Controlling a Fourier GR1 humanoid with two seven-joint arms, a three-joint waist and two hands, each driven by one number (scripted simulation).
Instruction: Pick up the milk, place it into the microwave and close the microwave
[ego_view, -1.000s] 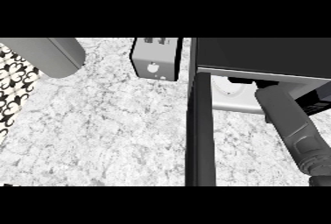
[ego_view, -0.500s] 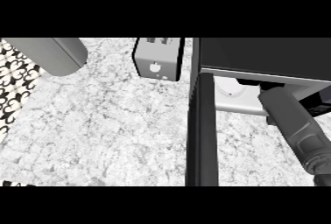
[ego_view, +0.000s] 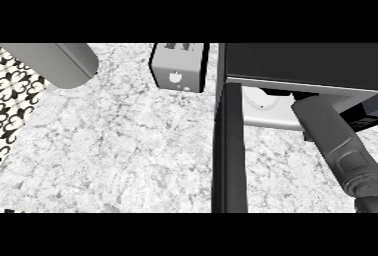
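Your right forearm (ego_view: 334, 142) runs up from the near right corner into the open microwave (ego_view: 295, 62), and its hand is hidden under the dark top of the oven, so you cannot tell how its fingers stand or whether they hold anything. The milk is not visible either; it may be inside the cavity with the hand, but nothing here confirms that. Your left hand shows nowhere.

If the carton is being set down, place it squarely on the pale turntable (ego_view: 260, 102) that peeps out at the cavity's mouth, well back from the front lip, and let go only once it stands upright. Then draw the arm straight back toward you along the line it came in, without sweeping sideways.

The microwave door (ego_view: 229, 150) stands wide open, edge-on, just left of your forearm and reaching to the near edge of the view. Clear the arm fully before swinging it shut. On the marble counter (ego_view: 111, 145), a toaster (ego_view: 179, 67) sits just left of the oven at the far side, close to the door's hinge end. A grey rounded object (ego_view: 55, 62) lies at the far left, well apart.
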